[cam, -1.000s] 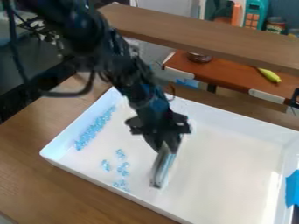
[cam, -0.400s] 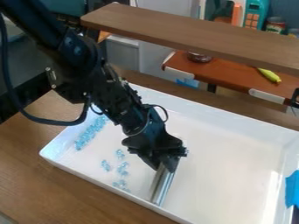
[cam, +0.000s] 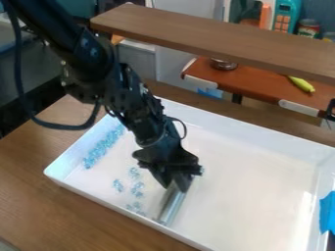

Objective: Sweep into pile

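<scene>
A black robot arm [cam: 134,100] comes in from the upper left of the frame and slants down toward the centre, a black cable [cam: 56,125] looping beside it. Its gripper [cam: 175,182] hangs over a white tray [cam: 262,176], just below the middle of the frame, closed on the upper end of a silvery strip [cam: 171,206]. The strip tilts, its lower end down and to the left, near the tray's front wall.

Small, clear blue beads lie in the tray's left part. Most form a long band [cam: 101,147] beside the left wall, running on a slant. The others sit in loose clumps [cam: 137,188] between that band and the strip, the lowest of them near the strip's bottom end and apart from it. The broad right part of the tray's floor is bare white.

The tray rests on a brown wooden table [cam: 65,206]. Blue tape [cam: 328,211] is on its right side, at the frame's edge. A wooden plank [cam: 196,34] crosses the top of the frame. Behind and below it is a reddish-brown counter [cam: 255,83] holding a dark round pot [cam: 223,64] and a yellow, banana-like thing [cam: 301,84]. A teal toy [cam: 286,16] and a can [cam: 309,28] stand at upper right.
</scene>
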`<state>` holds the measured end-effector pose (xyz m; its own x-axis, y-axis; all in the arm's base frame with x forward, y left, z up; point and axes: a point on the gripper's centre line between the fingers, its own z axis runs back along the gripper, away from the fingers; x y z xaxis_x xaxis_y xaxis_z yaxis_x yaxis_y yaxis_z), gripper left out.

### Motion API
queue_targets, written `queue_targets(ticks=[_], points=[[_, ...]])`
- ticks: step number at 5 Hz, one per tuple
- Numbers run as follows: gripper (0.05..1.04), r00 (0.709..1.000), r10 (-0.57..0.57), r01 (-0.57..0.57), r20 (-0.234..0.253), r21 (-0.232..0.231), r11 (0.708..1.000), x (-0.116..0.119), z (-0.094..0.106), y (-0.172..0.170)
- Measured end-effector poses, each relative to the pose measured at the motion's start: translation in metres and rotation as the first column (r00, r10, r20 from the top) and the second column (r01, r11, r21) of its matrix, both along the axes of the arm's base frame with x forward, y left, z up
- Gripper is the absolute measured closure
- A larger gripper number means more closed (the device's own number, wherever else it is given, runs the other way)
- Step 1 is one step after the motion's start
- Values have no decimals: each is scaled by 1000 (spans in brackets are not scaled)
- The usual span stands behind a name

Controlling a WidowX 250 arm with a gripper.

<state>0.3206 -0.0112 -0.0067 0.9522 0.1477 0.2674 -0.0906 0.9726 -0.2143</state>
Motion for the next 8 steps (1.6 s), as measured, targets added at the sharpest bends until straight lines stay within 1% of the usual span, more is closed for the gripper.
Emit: queue_targets(ticks=[1, 2, 3, 4, 5, 6, 7, 8], points=[[745, 996, -4, 13, -91, 93, 996, 0, 3, 32], [745, 989, -24, 45, -145, 144, 989, 1, 7, 57], [745, 990, -11, 35, -143, 170, 985, 0, 8, 84], [745, 995, -8, 26, -95, 196, 980, 3, 8, 106], [745, 999, -2, 13, -46, 235, 972, 6, 6, 119], [745, 999, 8, 2, -53, 196, 981, 4, 6, 120], [745, 997, 22, -17, -78, 58, 998, -2, 22, 100], [745, 999, 49, -50, -23, -32, 998, 7, 53, 72]])
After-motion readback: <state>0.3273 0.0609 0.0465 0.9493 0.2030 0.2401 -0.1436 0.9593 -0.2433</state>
